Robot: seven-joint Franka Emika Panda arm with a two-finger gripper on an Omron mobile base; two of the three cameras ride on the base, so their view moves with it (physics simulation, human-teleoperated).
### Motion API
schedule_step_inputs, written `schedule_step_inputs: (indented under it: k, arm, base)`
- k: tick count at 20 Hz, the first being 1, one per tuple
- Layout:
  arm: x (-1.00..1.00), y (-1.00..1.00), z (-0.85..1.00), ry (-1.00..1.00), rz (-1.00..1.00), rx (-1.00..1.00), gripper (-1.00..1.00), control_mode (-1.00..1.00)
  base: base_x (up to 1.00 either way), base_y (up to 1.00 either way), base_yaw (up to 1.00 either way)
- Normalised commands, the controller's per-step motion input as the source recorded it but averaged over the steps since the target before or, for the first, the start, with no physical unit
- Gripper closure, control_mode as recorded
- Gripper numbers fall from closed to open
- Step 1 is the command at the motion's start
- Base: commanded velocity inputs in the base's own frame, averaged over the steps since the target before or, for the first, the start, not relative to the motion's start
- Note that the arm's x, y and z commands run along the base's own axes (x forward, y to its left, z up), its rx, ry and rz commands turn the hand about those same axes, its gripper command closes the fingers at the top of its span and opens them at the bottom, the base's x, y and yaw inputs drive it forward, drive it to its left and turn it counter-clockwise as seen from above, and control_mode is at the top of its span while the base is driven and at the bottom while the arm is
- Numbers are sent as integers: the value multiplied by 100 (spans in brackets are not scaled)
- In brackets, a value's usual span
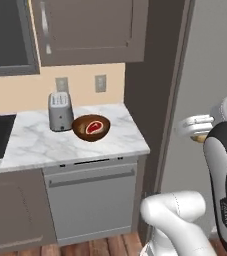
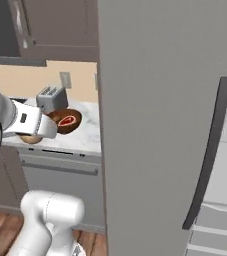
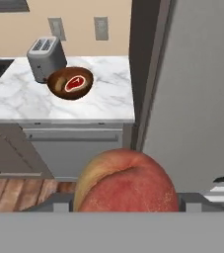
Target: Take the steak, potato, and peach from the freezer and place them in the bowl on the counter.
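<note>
**Peach in the claw, steak in the bowl**

I see my gripper (image 3: 126,210) clamped partway around the peach (image 3: 126,185), beside the freezer (image 3: 197,99) door. The steak (image 3: 75,83) lies in the bowl (image 3: 59,79) by the toaster (image 3: 44,57) on the counter (image 3: 103,99).

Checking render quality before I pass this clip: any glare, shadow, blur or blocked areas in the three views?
Left base view: flat even light, soft pixelation, no glare; the bowl with the steak reads clearly. Right base view: the freezer door fills the right half of the frame. Hand view: the peach looms large and slightly soft between the gripper's fingers.
</note>
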Motion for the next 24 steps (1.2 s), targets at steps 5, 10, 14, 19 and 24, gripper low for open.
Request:
schedule_step_inputs:
  k: [5,10,14,19,24]
  arm:
    - [0,0,0,0,0,0,100,100]
    - [0,0,0,0,0,0,100,100]
    - [0,0,0,0,0,0,100,100]
    - [0,0,0,0,0,0,100,100]
    - [0,0,0,0,0,0,100,100]
  base:
    - [5,100,0]
    - [17,91,0]
    - [44,61,0]
    - [50,11,0]
    - [35,-32,0]
